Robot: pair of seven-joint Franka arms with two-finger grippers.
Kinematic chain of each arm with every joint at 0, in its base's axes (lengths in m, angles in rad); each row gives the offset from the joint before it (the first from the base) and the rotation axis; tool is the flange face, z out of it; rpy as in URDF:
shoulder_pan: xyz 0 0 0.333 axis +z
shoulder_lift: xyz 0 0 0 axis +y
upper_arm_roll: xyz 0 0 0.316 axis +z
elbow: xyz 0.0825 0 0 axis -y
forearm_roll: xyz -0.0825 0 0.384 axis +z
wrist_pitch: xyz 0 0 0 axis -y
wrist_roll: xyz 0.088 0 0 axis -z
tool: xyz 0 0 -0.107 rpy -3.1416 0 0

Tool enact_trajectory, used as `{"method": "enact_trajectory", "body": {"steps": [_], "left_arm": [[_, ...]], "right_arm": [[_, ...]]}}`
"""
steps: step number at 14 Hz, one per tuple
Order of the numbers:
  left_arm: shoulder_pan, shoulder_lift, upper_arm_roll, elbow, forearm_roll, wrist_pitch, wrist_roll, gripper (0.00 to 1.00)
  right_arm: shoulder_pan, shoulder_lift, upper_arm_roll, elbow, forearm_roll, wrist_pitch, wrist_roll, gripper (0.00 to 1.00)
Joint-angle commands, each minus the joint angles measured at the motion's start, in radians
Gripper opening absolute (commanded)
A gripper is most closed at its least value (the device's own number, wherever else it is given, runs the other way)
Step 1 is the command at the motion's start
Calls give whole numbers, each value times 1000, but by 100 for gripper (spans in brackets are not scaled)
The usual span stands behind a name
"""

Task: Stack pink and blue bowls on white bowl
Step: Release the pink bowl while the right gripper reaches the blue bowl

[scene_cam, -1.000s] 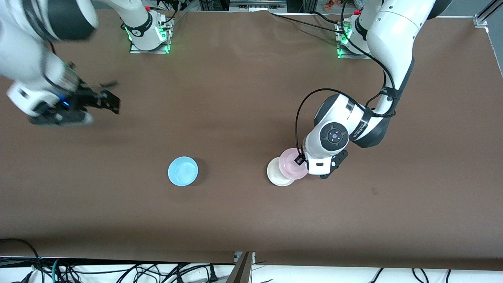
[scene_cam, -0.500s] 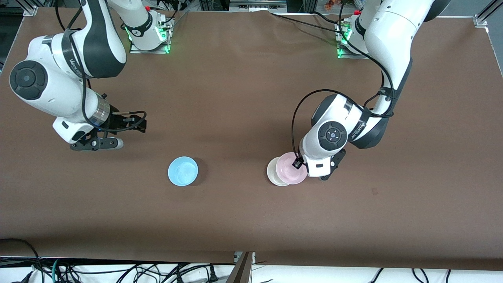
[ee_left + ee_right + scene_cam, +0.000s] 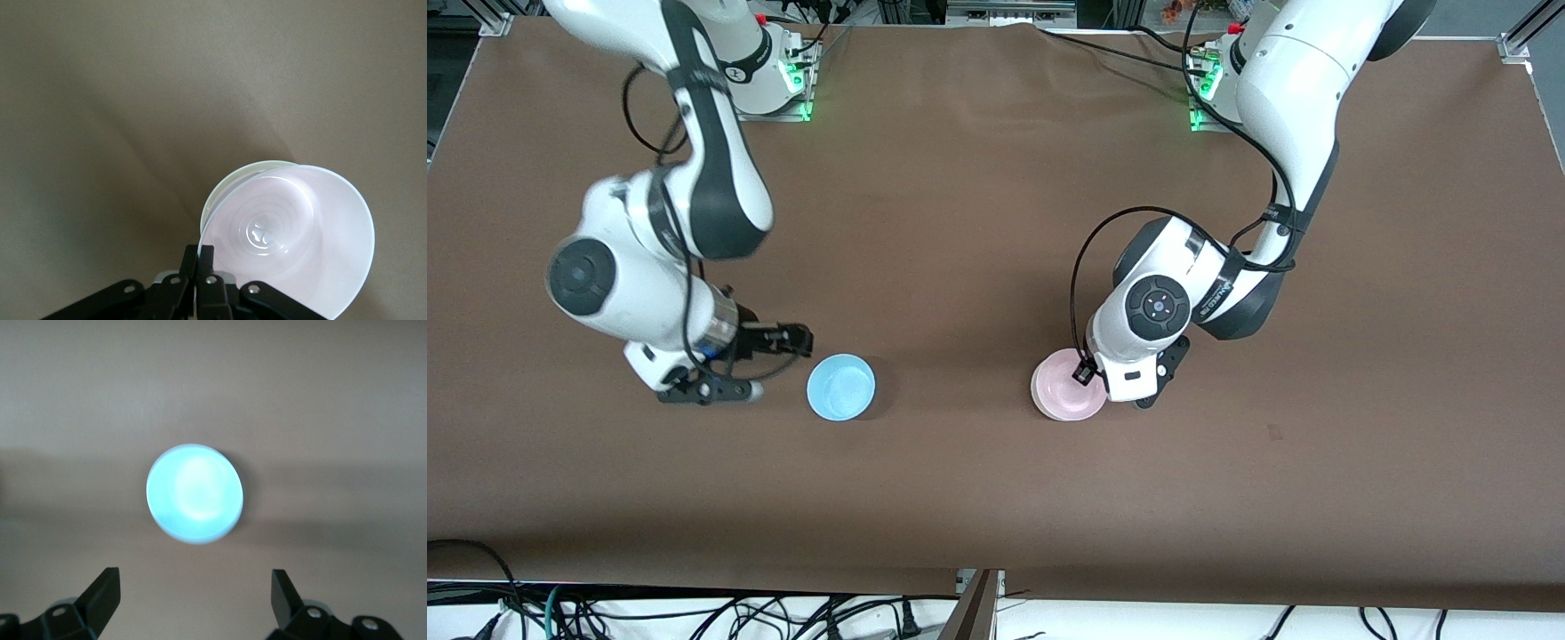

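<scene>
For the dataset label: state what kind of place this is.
Most likely a robotics lab bench: two arms bolted at the brown-covered table, loose cables along its edge, and only plain bowls, such as the blue bowl, set out.

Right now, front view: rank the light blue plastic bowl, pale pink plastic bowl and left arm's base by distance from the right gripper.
1. Light blue plastic bowl, just beside the open right gripper.
2. Pale pink plastic bowl, held by the left gripper over the white bowl.
3. Left arm's base, at the table's edge.

Pink bowl point(image 3: 300, 233) looks glossy, perhaps translucent plastic; table cover point(image 3: 978, 222) matt brown.
</scene>
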Motion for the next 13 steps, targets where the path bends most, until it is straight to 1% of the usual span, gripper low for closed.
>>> {"method": "enact_trajectory", "body": {"steps": [1, 7, 9, 10, 11, 12, 13], "left_arm": [[-19, 36, 12, 41, -15, 22, -28, 0], [-15, 68, 20, 41, -12, 74, -22, 0], [-10, 85, 21, 41, -10, 94, -18, 0], [-10, 88, 26, 46, -10, 102, -19, 7], [-4, 94, 27, 58, -12, 102, -21, 22], [7, 95, 27, 60, -15, 101, -21, 40], [10, 94, 26, 61, -15, 98, -21, 50]], "right_arm": [[-3, 98, -2, 55, 30, 73, -9, 100], [-3, 204, -2, 44, 43, 155, -1, 98], [-3, 238, -2, 44, 58, 158, 6, 83], [-3, 253, -2, 46, 63, 167, 6, 72], [-3, 261, -2, 44, 63, 194, 0, 61], [-3, 267, -2, 43, 63, 205, -4, 49], [-5, 269, -2, 43, 63, 205, -6, 39]]}}
